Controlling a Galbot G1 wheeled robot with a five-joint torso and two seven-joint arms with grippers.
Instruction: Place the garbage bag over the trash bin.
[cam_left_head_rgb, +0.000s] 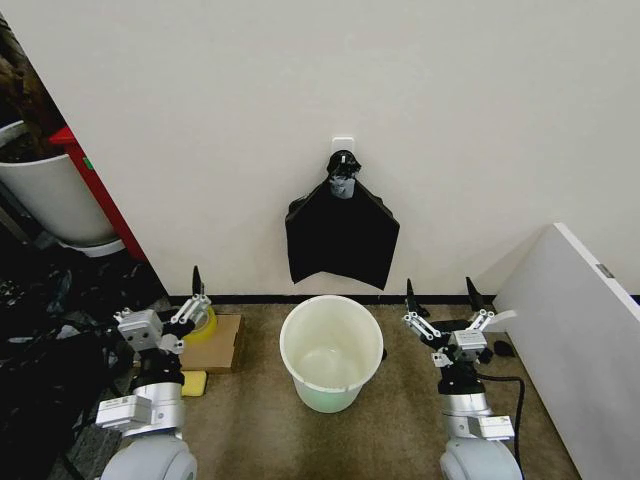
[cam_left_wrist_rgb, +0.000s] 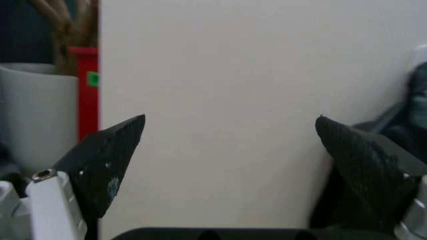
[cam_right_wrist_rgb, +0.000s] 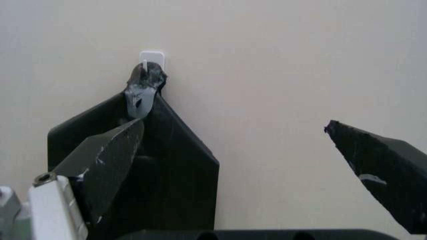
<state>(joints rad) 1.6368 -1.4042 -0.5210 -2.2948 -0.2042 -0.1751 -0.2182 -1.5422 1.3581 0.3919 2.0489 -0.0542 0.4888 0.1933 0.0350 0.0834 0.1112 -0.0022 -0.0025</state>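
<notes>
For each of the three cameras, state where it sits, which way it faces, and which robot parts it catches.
Head view: high up, looking down at the trash bin by the wall; left pincer and right pincer both open.
Left wrist view: behind the left pincer, facing the wall and a white pot.
Right wrist view: behind the right pincer, facing the hanging black bundle.
Head and right wrist views share that bundle.
</notes>
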